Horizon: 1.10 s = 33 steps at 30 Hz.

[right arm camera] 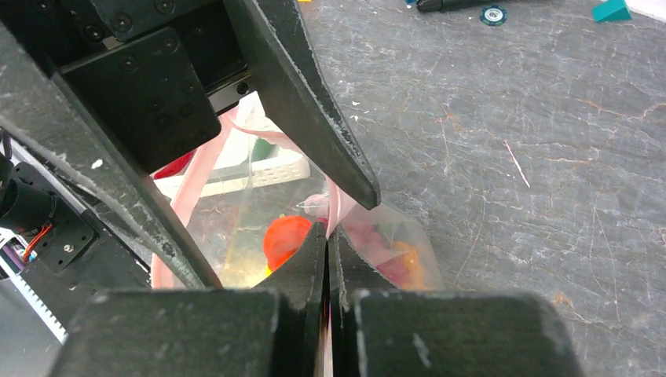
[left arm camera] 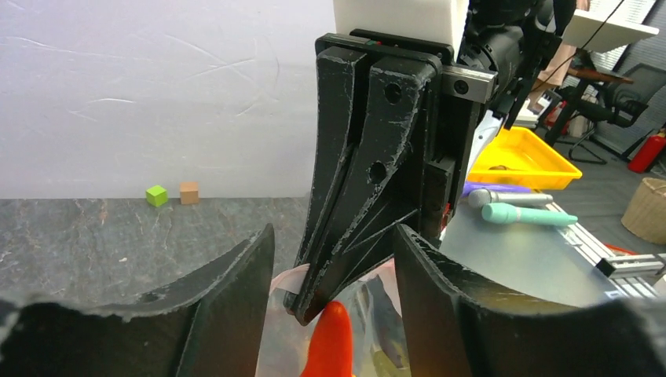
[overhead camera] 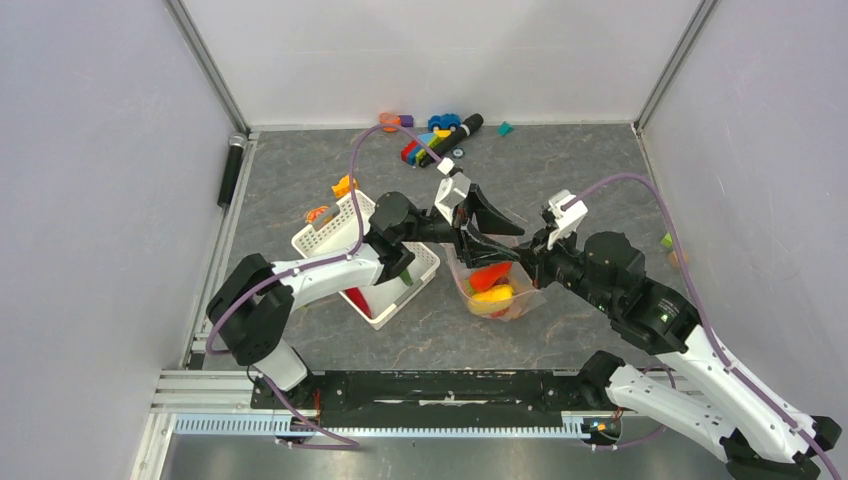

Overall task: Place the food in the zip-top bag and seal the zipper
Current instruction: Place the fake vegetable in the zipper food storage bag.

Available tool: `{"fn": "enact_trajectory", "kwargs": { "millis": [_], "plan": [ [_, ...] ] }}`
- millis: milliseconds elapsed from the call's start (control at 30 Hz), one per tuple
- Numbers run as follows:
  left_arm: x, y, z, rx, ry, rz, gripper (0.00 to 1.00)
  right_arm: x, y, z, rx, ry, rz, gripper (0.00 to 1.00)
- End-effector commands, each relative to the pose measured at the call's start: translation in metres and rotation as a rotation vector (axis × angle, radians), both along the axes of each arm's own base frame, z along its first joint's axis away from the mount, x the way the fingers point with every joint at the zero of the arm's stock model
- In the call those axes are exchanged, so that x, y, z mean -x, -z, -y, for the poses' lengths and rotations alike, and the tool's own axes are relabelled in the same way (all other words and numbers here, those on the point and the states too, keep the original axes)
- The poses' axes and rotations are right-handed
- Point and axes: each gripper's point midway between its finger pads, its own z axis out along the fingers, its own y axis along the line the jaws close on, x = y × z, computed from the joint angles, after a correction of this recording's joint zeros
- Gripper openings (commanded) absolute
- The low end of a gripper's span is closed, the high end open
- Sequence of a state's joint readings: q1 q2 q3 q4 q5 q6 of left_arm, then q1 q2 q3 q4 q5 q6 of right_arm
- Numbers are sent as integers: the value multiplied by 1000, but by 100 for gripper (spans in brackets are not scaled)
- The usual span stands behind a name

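**Right claw pinching bag mouth; left claw spread around it**

Table (overhead camera: 560,180): grey, stone-patterned, walled on three sides.

Zip-top bag (overhead camera: 530,298): lies at mid-table, just right of the white basket (overhead camera: 330,235), mouth towards the two claws. Clear film, pale pink print.

Food (overhead camera: 490,285): red, orange and yellow pieces visible inside the bag. In the left wrist view an orange-red piece (left arm camera: 330,345) sits directly under the claw tips. In the right wrist view a round orange piece (right arm camera: 287,239) shows through the film.

Other food-like pieces: red and green pieces sit in the basket. Two small orange pieces (overhead camera: 343,186) lie on the table beyond it.

Right claw (right arm camera: 327,236): fingers pressed together with no gap, clamped on the zipper (right arm camera: 338,206) at the bag's mouth. Pink strip emerges right at the tips.

Left claw (left arm camera: 334,239): fingers wide apart, one each side of the right claw's closed fingers, holding nothing. Whether either finger touches the bag film I cannot tell.

Zipper state: the strip bows apart beside the pinch in the right wrist view, so the mouth is not sealed along its length.

Background: coloured blocks and toy car (overhead camera: 440,135) at the far edge. A green cube (left arm camera: 156,195) and a tan cube (left arm camera: 188,192) sit near the right wall.
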State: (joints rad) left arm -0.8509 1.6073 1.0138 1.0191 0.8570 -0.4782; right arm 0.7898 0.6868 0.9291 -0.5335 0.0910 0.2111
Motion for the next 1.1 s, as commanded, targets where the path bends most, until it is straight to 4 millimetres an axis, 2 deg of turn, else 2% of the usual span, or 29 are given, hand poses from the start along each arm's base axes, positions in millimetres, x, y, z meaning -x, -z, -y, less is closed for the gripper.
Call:
{"fn": "enact_trajectory", "kwargs": {
  "millis": [0, 100, 167, 333, 433, 500, 600, 800, 900, 967, 1067],
  "plan": [
    [6, -4, -4, -1, 1, 74, 66, -8, -22, 0, -44, 24, 69, 0],
    [6, -6, -6, -8, -8, 65, 77, -9, -21, 1, -42, 34, 68, 1],
    [7, -7, -6, -16, -5, 58, 99, -11, -19, 3, -36, 49, 67, 1],
    [7, -15, -11, -48, -33, 15, 100, -15, -15, 8, -21, 91, 57, 1],
    [-2, -14, -18, -100, -124, -34, 100, -19, -11, 13, -5, 126, 52, 1],
    [-6, -9, -24, -153, -177, -51, 100, -22, -9, 16, 4, 154, 49, 1],
    [-16, 8, -35, -256, -282, -97, 100, -24, -7, 19, 13, 177, 47, 1],
    [-46, 50, -80, -399, -604, -169, 100, -33, -4, 35, 39, 283, 47, 1],
    [-81, 65, -127, -441, -949, -262, 100, -43, 3, 55, 112, 405, 39, 1],
    [-93, 81, -155, -485, -1111, -315, 100, -46, 8, 67, 180, 474, 14, 0],
    [-100, 103, -175, -551, -1228, -381, 100, -50, 7, 89, 251, 605, 3, 0]
  ]
}}
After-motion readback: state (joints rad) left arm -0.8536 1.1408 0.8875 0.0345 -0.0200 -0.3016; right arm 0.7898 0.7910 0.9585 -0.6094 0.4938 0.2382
